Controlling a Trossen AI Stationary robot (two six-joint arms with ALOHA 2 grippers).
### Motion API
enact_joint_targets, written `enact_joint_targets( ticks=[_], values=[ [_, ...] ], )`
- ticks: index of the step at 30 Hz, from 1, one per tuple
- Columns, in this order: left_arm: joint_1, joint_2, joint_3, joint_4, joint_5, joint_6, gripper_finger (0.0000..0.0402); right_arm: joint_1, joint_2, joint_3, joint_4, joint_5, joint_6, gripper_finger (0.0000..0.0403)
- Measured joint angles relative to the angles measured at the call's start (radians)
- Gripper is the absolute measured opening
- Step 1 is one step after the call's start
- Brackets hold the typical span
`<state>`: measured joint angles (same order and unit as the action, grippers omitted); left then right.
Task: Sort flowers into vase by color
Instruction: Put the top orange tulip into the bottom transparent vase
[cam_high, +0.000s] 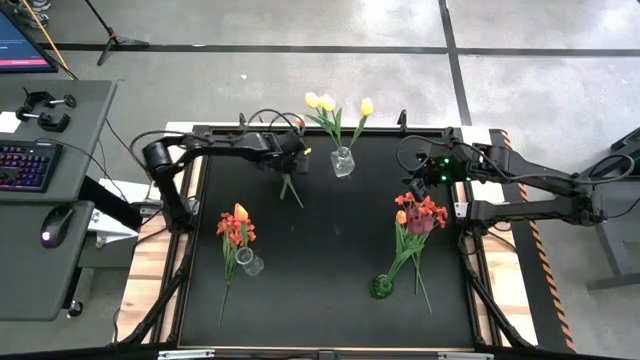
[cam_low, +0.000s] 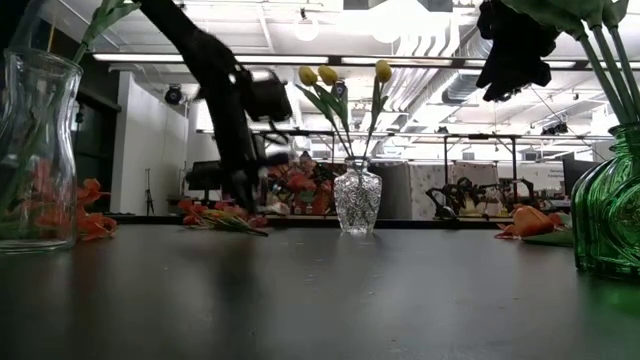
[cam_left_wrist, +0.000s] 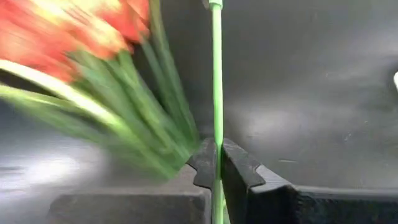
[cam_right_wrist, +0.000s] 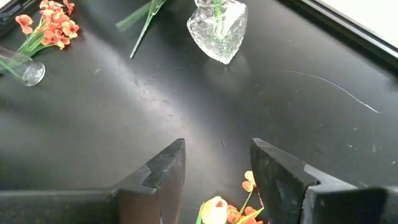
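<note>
Left pincer (cam_left_wrist: 217, 171): clenched on 1 thin green stem (cam_left_wrist: 216, 87), at the desk's (cam_high: 330, 290) back, left of the clear vase (cam_high: 342, 161).
Right pincer (cam_right_wrist: 214, 168): parted, grasping nothing, hovering over bare desk near the right edge, above the red bunch (cam_high: 420, 212).
Yellow tulips (cam_high: 322, 102): 3, standing in the clear vase at the back centre.
Orange tulips (cam_high: 236, 226): standing in an upright glass vase (cam_high: 250, 263), front left.
Red bunch: leaning in the green vase (cam_high: 383, 287), front right.
</note>
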<state>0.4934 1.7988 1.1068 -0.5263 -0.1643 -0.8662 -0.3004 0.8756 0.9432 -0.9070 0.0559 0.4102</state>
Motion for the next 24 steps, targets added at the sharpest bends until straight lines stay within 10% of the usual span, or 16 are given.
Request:
enact_joint_targets(
  ticks=[11, 24],
  values=[
    [-0.052, -0.407, -0.137, -0.055, -0.084, 0.006, 0.0001, 0.000, 0.000, 0.000, 0.000, 0.001, -0.008, 0.0169],
    [-0.421, -0.858, -0.175, -0.215, -0.337, -0.179, 0.0000, 0.000, 0.000, 0.000, 0.001, 0.001, -0.006, 0.0169]
  ],
)
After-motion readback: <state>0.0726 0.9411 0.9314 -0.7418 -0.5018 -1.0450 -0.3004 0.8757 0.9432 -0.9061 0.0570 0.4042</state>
